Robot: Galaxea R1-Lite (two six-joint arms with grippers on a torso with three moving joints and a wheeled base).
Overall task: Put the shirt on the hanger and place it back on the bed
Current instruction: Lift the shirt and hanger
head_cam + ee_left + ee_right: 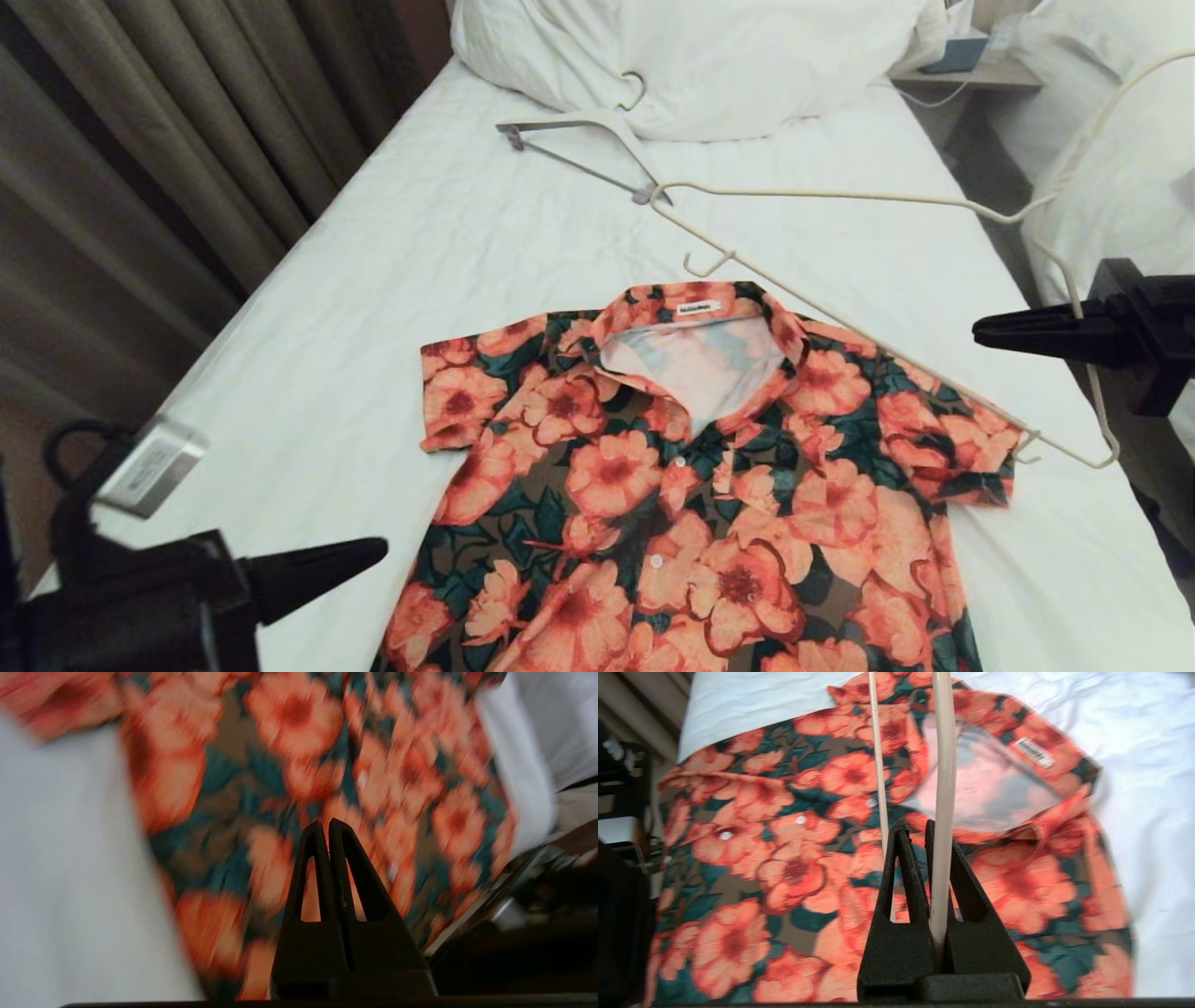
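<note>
**Hanger held over the flowered shirt, second hanger lying up by the pillow**

The shirt (691, 485) lies flat and face up on the bed (355, 308), collar toward the pillow (709, 56), its white neck label showing and its hem running off the near edge of the head view. The right gripper (980, 331), at about 3 o'clock in that view, is clamped on the hanger (840, 196); the right wrist view shows the cream wire pinched between its fingers (901, 858). The hanger's frame reaches from the gripper across the bed above the shirt's collar and one shoulder, and its slim hook curls toward the neighbouring bed at 1 o'clock. One lower corner of the frame sits just off the shirt's sleeve at 4 o'clock.

The left gripper (378, 551) is at 8 o'clock, its fingers pressed together and holding nothing, its tip just beside the shirt's side edge; its own camera looks down on blurred flowered cloth.

A thicker white hanger with a grey bar (583, 149) lies at 12 o'clock, touching the pillow, its end close to the held hanger's far corner. Brown curtains (140, 140) hang at 10 o'clock. A bedside shelf (971, 70) sits at 1 o'clock.
</note>
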